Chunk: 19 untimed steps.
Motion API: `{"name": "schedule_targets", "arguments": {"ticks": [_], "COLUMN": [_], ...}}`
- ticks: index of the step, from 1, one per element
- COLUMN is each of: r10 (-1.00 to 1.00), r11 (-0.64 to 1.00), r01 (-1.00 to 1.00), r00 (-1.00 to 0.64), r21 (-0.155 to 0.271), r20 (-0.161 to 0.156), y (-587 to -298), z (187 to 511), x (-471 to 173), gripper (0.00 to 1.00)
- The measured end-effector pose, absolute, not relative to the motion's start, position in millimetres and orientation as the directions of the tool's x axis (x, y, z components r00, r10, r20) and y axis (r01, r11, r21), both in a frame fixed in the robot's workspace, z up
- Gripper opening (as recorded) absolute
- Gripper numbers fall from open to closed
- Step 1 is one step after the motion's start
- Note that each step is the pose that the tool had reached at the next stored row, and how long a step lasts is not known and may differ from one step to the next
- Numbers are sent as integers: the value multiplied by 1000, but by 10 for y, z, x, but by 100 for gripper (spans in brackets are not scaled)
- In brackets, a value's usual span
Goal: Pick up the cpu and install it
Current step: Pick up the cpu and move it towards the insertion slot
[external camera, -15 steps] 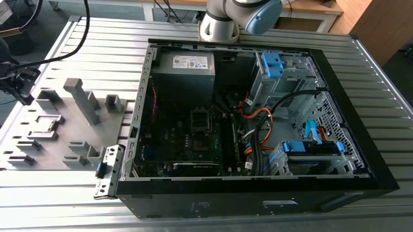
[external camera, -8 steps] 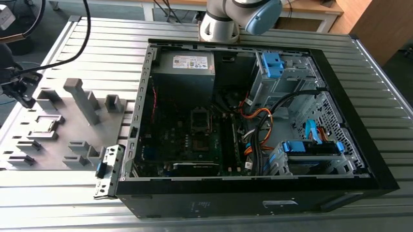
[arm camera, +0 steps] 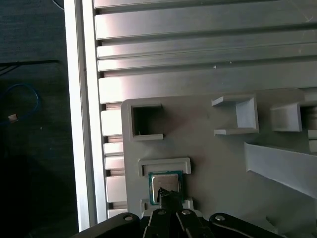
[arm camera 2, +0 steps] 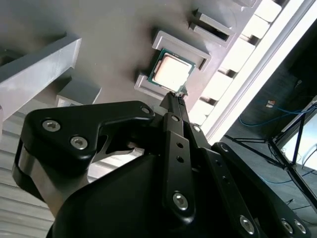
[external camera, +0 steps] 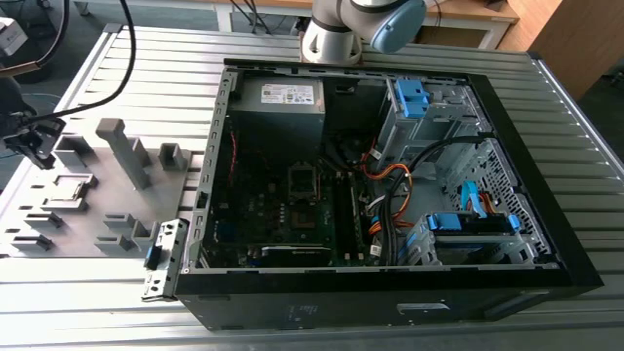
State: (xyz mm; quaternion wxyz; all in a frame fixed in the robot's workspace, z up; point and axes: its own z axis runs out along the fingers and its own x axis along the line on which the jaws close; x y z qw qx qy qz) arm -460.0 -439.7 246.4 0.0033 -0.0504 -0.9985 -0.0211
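Claw (arm camera 2: 176, 95), pressed together and empty, hovers at the cpu (arm camera 2: 171, 71); tray (arm camera 2: 114, 44) pocket walls surround it; tabletop (arm camera: 198, 25) edge near.

Glare streaks the slatted table (arm camera: 198, 25); the computer case (external camera: 341, 311) interior lies dim.

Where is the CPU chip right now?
The cpu lies in a framed recess of the grey tray, at the exterior view's left, beside the open computer case.
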Motion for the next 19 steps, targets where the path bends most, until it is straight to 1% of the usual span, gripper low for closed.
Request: {"name": "schedule_targets", "arguments": {"ticks": [7,19], "r10": [122,132], "r11": [992,990], "r01": [122,132], "r00": [-993,-991], "r21": [42,44], "r20": [9,9], "y": [-4479,-4510], "z": [2368,2203], "x": [-4599,-4539], "gripper": [11,11]}}
